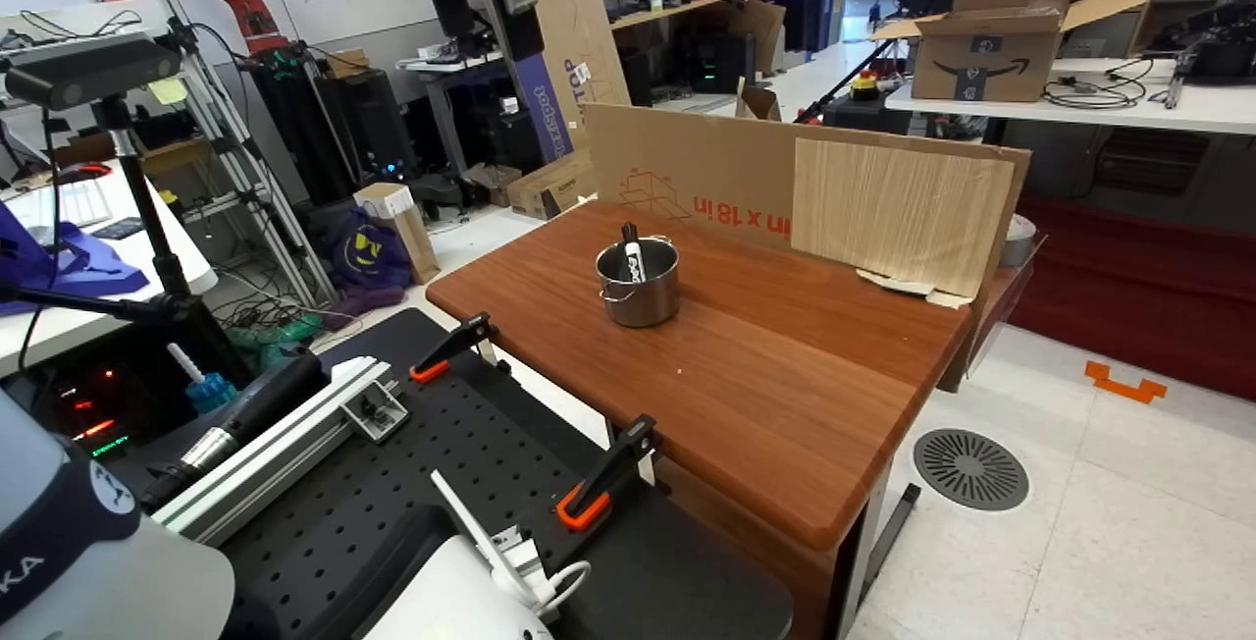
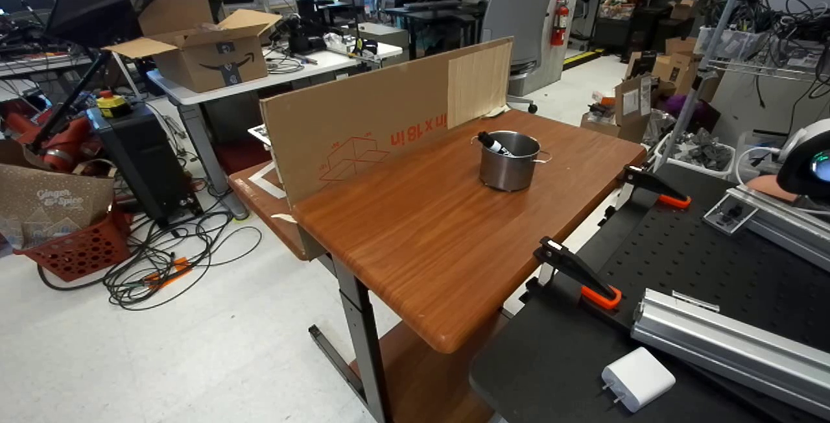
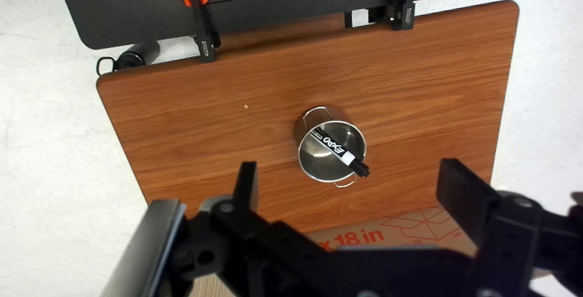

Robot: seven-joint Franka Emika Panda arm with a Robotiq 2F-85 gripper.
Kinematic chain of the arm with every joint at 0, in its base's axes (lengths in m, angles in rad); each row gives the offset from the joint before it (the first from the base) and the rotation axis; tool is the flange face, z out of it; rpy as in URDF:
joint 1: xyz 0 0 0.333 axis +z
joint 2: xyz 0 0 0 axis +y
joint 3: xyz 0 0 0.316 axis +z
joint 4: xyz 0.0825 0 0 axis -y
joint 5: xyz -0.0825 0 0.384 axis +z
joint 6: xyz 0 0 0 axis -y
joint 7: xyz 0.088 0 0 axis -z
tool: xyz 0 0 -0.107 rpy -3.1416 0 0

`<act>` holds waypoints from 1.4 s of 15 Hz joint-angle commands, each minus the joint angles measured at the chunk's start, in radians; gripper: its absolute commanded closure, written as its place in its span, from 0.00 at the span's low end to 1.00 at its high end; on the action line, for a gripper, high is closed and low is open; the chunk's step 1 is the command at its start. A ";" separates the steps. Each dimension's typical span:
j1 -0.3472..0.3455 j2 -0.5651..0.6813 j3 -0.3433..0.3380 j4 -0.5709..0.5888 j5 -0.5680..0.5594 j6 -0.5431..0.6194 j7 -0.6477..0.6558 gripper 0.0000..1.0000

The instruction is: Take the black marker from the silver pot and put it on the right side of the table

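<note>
Black marker (image 3: 338, 149): inside silver pot (image 1: 650, 306), well apart from end effector (image 3: 350, 176). End effector: jaws spread wide, raised high above the level of the desk (image 2: 421, 235). Marker: tilted, lettered EXPO, dark cap leaning over the pot's rim. Silver pot: shiny, cylindrical, upright, with two wire handles; standing well inside the desk's edges. Desk: reddish-brown wood-grain top with rounded corners; one pale speck (image 3: 246, 106) apart from the pot. Cardboard sheet (image 1: 706, 169): on edge along one long side, printed in red; pale streaked panel (image 1: 903, 213) against one end of its face. Perforated bench (image 1: 451, 453): black, just beside the opposite long side, gap between. Clamps (image 2: 577, 267): two, black and orange, along the desk-side edge of the bench. Power adapter (image 2: 639, 379): white, lying on the bench in an exterior view. Open cardboard box (image 1: 986, 51): on white worktop (image 1: 1197, 112) beyond the sheet, in both exterior views. Fire extinguisher (image 2: 559, 24): red, in the background of an exterior view.
</note>
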 commanded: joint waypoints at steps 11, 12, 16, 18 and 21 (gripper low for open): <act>0.010 0.058 0.019 0.025 -0.020 0.017 -0.066 0.00; 0.016 0.077 0.025 0.034 -0.022 0.023 -0.078 0.00; 0.043 0.190 0.063 0.086 -0.046 0.057 -0.117 0.00; 0.048 0.265 0.087 0.128 -0.083 0.067 -0.129 0.00; 0.056 0.378 0.110 0.190 -0.143 0.091 -0.168 0.00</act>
